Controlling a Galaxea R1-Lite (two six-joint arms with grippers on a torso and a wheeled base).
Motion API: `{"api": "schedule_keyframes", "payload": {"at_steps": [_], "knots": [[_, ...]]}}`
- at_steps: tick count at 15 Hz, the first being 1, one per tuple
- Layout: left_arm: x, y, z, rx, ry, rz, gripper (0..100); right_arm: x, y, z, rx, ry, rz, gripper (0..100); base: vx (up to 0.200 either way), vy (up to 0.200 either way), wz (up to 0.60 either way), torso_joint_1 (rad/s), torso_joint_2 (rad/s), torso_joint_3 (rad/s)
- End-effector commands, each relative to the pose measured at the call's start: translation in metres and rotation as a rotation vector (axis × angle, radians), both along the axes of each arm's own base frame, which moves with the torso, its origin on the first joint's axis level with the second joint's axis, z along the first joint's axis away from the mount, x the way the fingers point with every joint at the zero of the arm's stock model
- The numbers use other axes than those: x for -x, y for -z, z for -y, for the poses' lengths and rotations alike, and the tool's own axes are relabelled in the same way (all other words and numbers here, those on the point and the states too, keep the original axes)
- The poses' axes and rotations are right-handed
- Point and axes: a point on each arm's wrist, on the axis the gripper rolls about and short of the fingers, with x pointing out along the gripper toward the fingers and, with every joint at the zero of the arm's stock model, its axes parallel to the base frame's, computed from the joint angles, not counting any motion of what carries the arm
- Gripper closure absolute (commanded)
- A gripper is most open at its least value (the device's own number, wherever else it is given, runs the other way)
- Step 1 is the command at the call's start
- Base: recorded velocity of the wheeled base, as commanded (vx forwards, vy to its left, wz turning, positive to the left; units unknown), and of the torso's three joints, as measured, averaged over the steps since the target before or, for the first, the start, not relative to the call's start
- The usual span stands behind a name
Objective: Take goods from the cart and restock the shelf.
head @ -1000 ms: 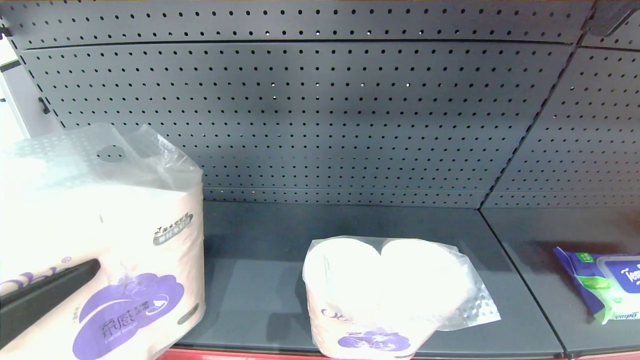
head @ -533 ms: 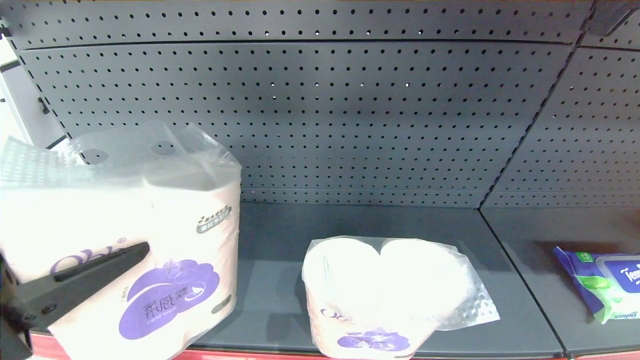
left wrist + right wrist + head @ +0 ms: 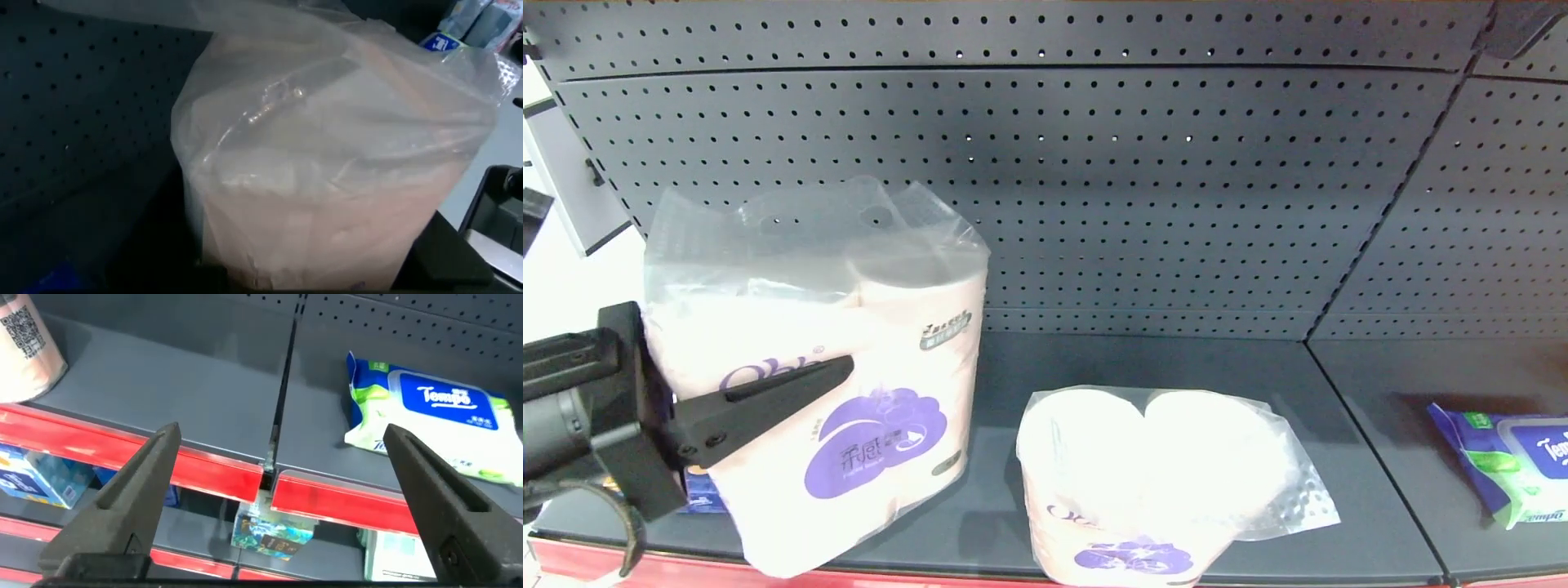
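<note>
Plastic-wrapped toilet paper pack [image 3: 882, 425] stands upright, rolls on end and slightly tilted, at the shelf [image 3: 1143, 359] front left, clamped in the left gripper [image 3: 829, 343], right gripper [image 3: 279, 433] gaping wide.

The left toilet-roll pack [image 3: 849, 384] is carrying purple script across its front, a slanted grey tag near its top right, and a purple badge bearing dark characters. The near pack [image 3: 1143, 482], to its right, is showing like script and badge low down. A QR code [image 3: 18, 331] is showing on a roll wrapper. The wipes pack [image 3: 1511, 469], far right, is displaying white lettering on blue.
</note>
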Motion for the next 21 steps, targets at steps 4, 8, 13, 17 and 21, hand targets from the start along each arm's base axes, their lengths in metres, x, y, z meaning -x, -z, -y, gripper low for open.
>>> {"api": "schedule_keyframes", "payload": {"at_steps": [4, 8, 13, 17, 21], "knots": [[-0.037, 0.015, 0.021, -0.002, 0.08, -0.015, 100, 0.0, 0.0, 0.0, 0.009, -0.002, 0.002, 0, 0.0, 0.0, 0.0, 0.0, 0.0, 0.0], [-0.069, 0.029, 0.039, 0.008, 0.17, 0.003, 100, 0.0, 0.0, 0.0, 0.009, -0.004, 0.002, 0, 0.0, 0.0, 0.0, 0.0, 0.0, 0.0], [-0.118, 0.057, 0.062, 0.035, 0.275, 0.066, 100, 0.001, -0.002, 0.0, 0.009, -0.002, 0.008, 0, 0.0, 0.0, 0.0, 0.0, 0.0, 0.0], [-0.14, 0.064, 0.077, 0.041, 0.406, 0.068, 100, 0.002, -0.006, 0.001, 0.018, 0.0, 0.023, 0, 0.0, 0.0, 0.0, 0.0, 0.0, 0.0], [-0.164, 0.07, 0.09, 0.054, 0.496, 0.122, 100, 0.003, -0.015, 0.001, 0.015, 0.003, 0.038, 0, 0.0, 0.0, 0.0, 0.0, 0.0, 0.0]]}}
